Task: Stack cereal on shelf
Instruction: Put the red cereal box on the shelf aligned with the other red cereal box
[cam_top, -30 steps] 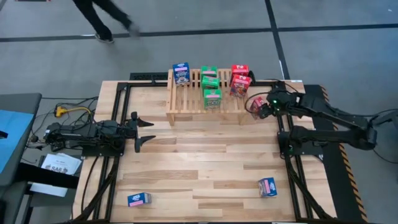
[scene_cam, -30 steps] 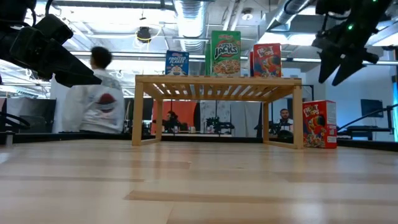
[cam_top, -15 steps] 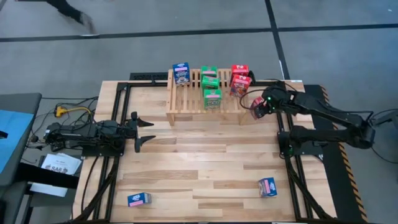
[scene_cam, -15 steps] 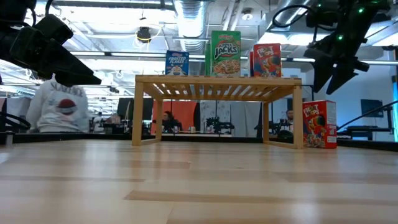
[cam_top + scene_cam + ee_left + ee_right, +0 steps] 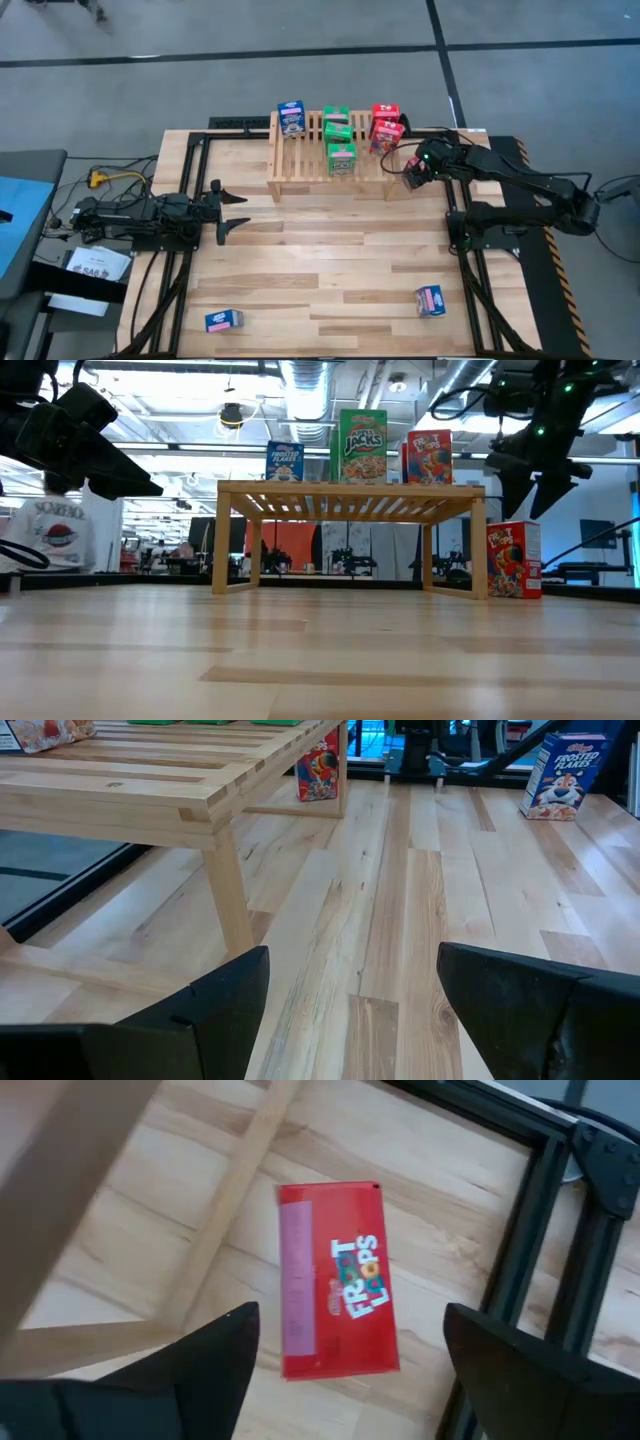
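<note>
The right end effector (image 5: 416,172) has barely moved over the last second, and hangs directly above the red Froot Loops box (image 5: 514,560) that stands on the table (image 5: 300,260) just beside the shelf's right-hand leg. Its fingers are spread wide with nothing between them; the right wrist view shows the red box (image 5: 337,1280) centred in the gap, apart from both fingers. In my judgement this is the line-up for a pick, with the descent and closing not yet done.

The left end effector (image 5: 232,210) waits open and empty over the left side of the table, unchanged.

On the shelf top stand six boxes: a blue Frosted Flakes box (image 5: 291,118), three green Apple Jacks boxes (image 5: 337,124) and (image 5: 342,157), and two red boxes (image 5: 386,112) and (image 5: 386,136). Two more blue boxes lie well apart on the near part of the table, one at near left (image 5: 224,320), one at near right (image 5: 431,300). So the stacking is more than half done, and the red box beside the leg looks like the next to go up.
</note>
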